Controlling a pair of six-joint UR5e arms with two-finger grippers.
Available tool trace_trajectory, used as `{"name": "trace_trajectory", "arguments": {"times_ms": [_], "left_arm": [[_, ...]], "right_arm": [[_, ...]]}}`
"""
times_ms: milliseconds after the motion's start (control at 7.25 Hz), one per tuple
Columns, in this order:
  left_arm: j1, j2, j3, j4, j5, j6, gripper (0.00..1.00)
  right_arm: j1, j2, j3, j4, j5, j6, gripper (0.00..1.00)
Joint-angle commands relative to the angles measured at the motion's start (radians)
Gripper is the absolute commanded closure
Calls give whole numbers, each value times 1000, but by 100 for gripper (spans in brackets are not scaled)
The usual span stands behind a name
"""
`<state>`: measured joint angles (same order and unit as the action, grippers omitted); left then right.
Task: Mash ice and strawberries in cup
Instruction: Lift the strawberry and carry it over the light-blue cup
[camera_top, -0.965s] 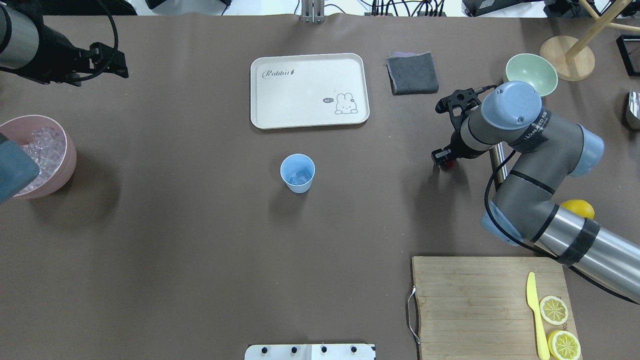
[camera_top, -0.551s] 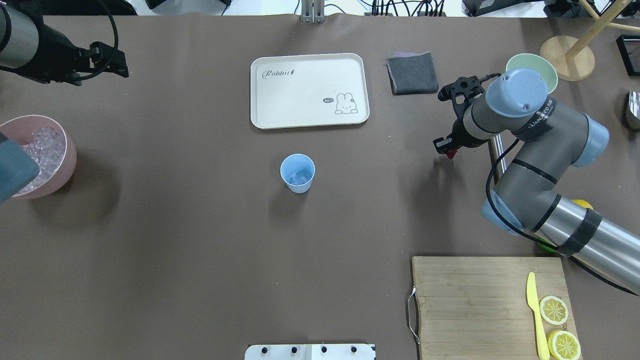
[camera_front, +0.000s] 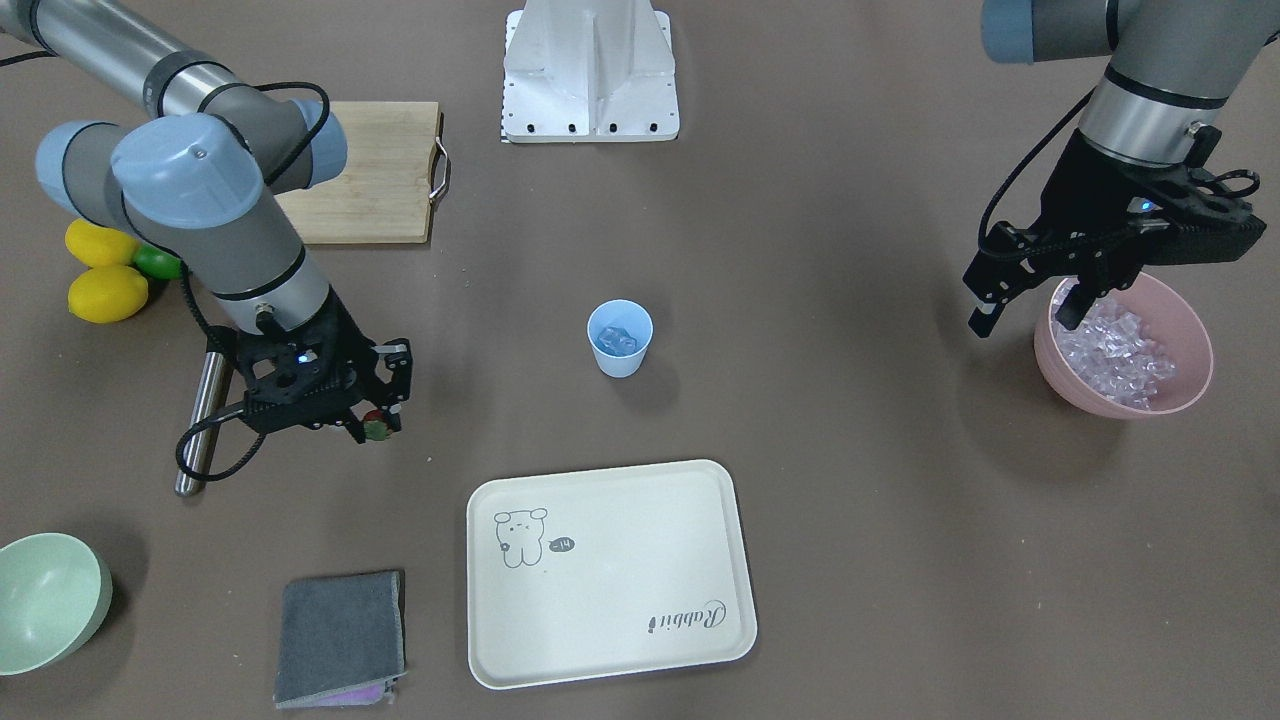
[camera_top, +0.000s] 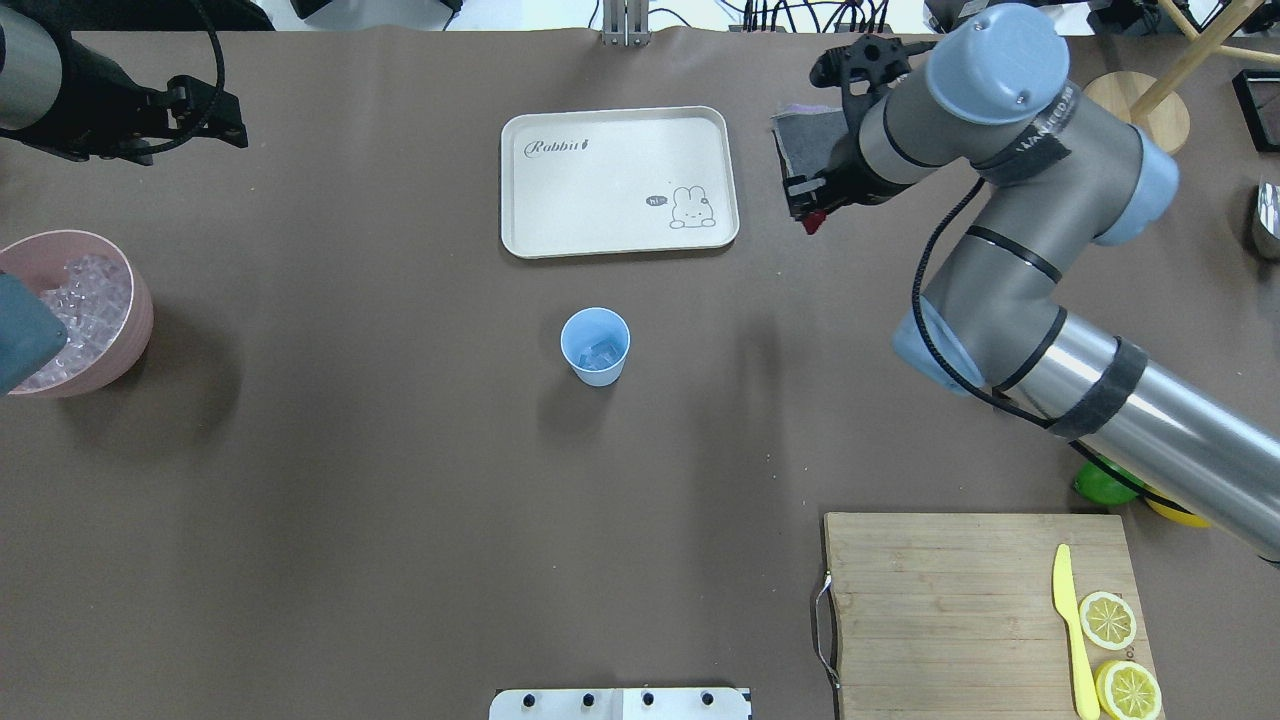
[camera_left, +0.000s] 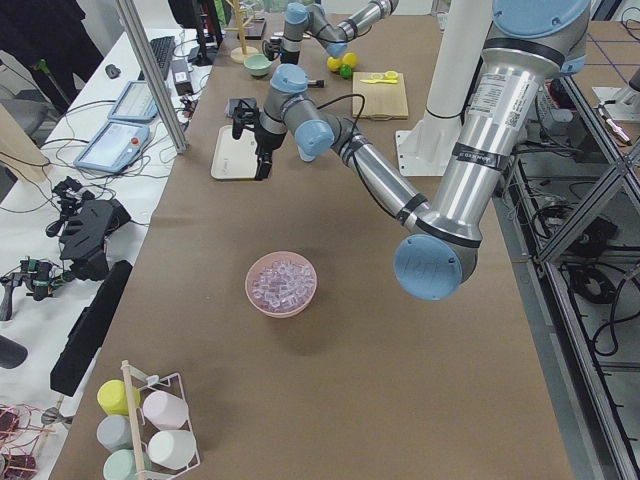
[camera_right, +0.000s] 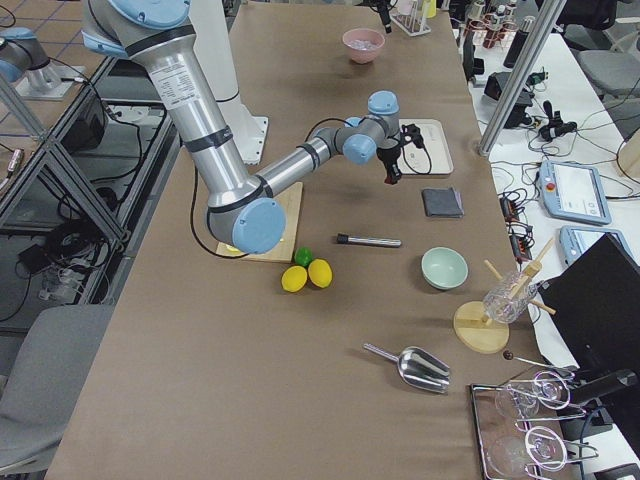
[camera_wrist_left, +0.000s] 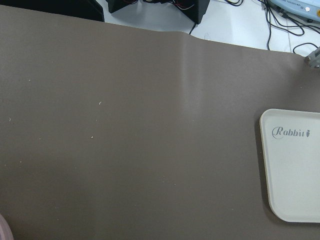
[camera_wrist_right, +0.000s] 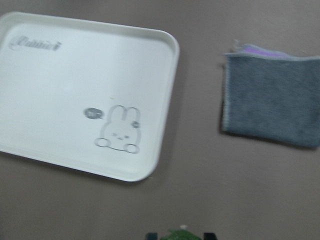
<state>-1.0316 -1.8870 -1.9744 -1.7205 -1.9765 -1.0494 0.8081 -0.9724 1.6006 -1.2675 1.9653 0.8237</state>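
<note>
Between the two black fingers of the right gripper (camera_front: 368, 428) sits the small red strawberry with a green leafy top (camera_front: 378, 429), pinched firmly and held clear of the brown table (camera_front: 850, 500). The right wrist view shows only the berry's green tip at its lower edge. That view also looks down on the cream rectangular tray printed with a rabbit (camera_front: 640, 560) and the folded grey cloth (camera_front: 340, 635), which lie apart from each other. Beside this gripper, on the side away from the table's middle, a slim steel rod (camera_front: 195, 440) lies flat. Farther out on that side are a pale green bowl (camera_front: 50, 600), two yellow lemons (camera_front: 100, 295) with a green lime (camera_front: 155, 262), and a wooden cutting board (camera_front: 370, 190). Toward the middle, well apart from the gripper, stands the small light-blue plastic cup (camera_front: 620, 362), upright, with a few clear ice cubes (camera_front: 617, 340) inside. At the opposite end the left gripper (camera_front: 1024, 318) hangs with its fingers spread and nothing between them. It is over bare table to the side of the round pink bowl (camera_front: 1085, 390), which is heaped with more of the same cubes.
</note>
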Motion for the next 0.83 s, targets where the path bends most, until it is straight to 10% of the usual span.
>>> {"name": "trace_trajectory", "arguments": {"times_ms": [0,689], "left_arm": [[-1,8,6,-1,1,-7,2],[-1,11,8,-2,2,-12,2]], "right_arm": [[-119,137,-5,-1,-64,168,100],[-296,165,-24,5,-261,192,100]]}}
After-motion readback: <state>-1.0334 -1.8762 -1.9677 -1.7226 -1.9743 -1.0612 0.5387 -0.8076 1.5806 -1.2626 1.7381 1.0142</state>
